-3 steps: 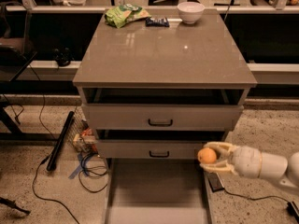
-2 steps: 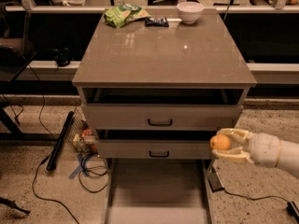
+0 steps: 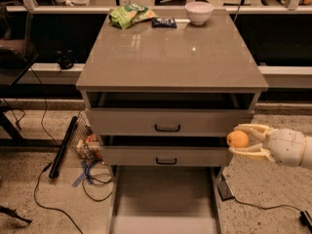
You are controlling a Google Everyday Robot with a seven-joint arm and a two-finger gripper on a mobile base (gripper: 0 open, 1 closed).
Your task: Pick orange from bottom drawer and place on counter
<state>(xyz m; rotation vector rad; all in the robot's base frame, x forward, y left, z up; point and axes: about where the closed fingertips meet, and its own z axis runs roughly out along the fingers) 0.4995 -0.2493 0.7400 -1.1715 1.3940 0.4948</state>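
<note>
The orange point(image 3: 238, 139) is small and round, held between the cream fingers of my gripper point(image 3: 242, 140). The gripper reaches in from the right edge and sits at the cabinet's front right corner, level with the middle drawer and below the counter. The bottom drawer point(image 3: 165, 199) is pulled out toward the camera, a wide shallow grey-beige tray with a bare floor. The counter point(image 3: 170, 57) is the glossy grey-brown top of the cabinet, above and to the left of the gripper.
A white bowl point(image 3: 199, 12), a green snack bag point(image 3: 130, 14) and a dark packet point(image 3: 164, 22) sit at the counter's far edge. The two upper drawers point(image 3: 167, 126) stand slightly open. Cables, a black bar point(image 3: 62, 147) and clutter lie on the floor left of the cabinet.
The gripper has carried the orange up and to the right, from beside the bottom of the middle drawer to the cabinet's front right corner.
</note>
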